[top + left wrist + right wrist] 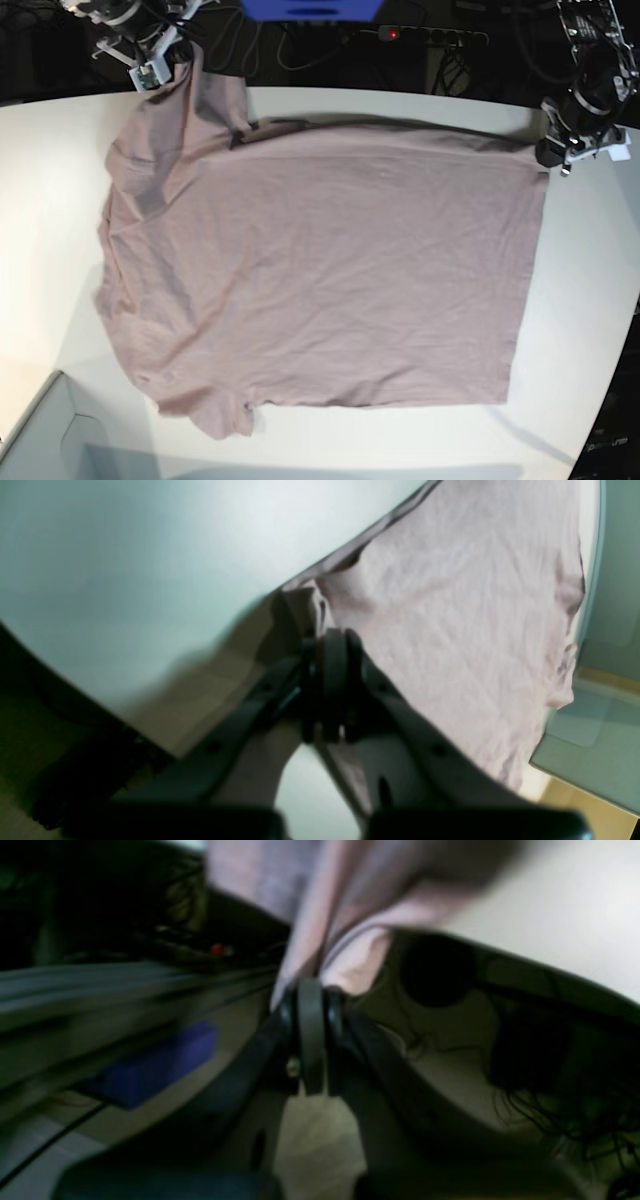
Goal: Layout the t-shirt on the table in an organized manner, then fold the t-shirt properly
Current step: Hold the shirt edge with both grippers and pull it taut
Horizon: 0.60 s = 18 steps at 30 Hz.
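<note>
Risk lies at the far counter (600, 250) edge, where our left gripper (327, 645) and right gripper (310, 990), jaws closed on corners of the t-shirt (330, 270) spread flat, could drag it off by overpulling.

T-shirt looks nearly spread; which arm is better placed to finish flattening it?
Probably the right gripper: it pinches the t-shirt at the bunched shoulder end lifted off the table. The left gripper holds the hem corner, which already lies straight.
</note>
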Tool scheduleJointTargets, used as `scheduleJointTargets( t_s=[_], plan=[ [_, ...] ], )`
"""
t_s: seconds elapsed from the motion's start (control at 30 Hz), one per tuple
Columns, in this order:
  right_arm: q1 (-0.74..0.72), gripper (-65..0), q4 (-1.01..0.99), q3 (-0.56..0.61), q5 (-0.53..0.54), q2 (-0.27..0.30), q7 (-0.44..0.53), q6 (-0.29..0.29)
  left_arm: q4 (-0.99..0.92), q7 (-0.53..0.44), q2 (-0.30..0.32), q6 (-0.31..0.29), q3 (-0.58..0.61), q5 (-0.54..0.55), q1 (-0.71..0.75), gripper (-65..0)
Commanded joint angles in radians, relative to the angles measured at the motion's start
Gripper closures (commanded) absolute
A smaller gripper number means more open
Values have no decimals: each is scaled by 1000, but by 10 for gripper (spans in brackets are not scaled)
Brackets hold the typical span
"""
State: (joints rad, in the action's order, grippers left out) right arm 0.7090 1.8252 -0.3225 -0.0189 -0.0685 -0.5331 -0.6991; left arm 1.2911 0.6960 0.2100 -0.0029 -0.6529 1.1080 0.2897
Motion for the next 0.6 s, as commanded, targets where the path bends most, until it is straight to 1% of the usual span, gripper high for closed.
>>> scheduleJointTargets(
  t_s=[0.0,0.13,0.17,0.2,0.27,0.33,0.37,0.43,0.47,0.57],
  plan=[
    [5,0,12,7,14,5,14,1,18,-5,18,-3,-6,19,-2,0],
    [-18,0,-32,18,14,5,14,1,18,-5,19,-3,-11,21,-2,0],
    [-24,-9,-45,16,12,5,12,1,18,-5,19,-3,-12,21,-2,0],
    [-27,-39,-60,15,12,5,12,1,18,-5,21,-3,-12,21,-2,0],
    [-28,-128,-86,3,12,8,12,1,18,-5,21,-3,-12,21,-2,0],
    [-28,-242,-109,-17,12,19,12,1,20,-5,21,-3,-17,21,-1,0],
    [-30,-288,-112,-27,12,20,17,1,20,-5,21,-3,-32,21,-1,0],
    [-30,-350,-107,-65,12,20,20,1,20,-5,21,-3,-63,21,-1,0],
    [-30,-355,-106,-93,14,20,20,1,20,-5,21,-3,-78,21,-2,0],
    [-58,-339,-103,-180,17,20,20,1,20,-5,29,-3,-100,21,-14,0]
  ],
)
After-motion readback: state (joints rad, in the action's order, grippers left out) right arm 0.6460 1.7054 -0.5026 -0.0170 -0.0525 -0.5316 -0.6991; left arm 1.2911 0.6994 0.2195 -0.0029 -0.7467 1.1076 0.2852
